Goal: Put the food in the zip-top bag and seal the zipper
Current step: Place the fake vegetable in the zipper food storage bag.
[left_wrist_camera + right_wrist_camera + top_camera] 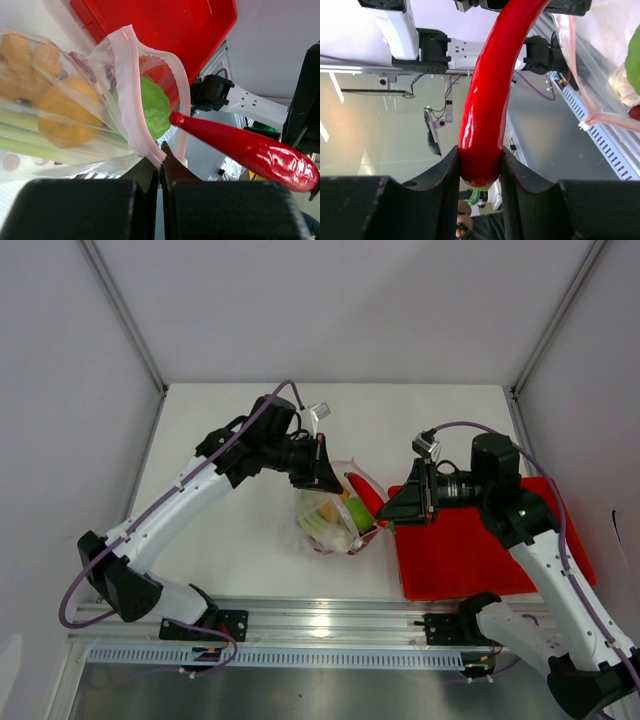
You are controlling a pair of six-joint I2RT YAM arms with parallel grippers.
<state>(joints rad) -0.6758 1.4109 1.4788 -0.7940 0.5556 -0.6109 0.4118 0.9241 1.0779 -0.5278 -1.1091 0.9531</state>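
white table (230,540), red tray (470,550) on right. left gripper (161,167) pinched shut on zip-top bag (80,157) rim, mouth facing right arm. right gripper (480,170) clamps red pepper (487,90) by stem end, tip at mouth.

Your top camera looked down from above and behind the robot over the whole table (250,550). Your left wrist camera sat close behind the left gripper (160,167), facing the zip-top bag (75,110). The right wrist camera sat close behind the right gripper (480,152), looking along the red pepper (487,90). All three shared bag and pepper.
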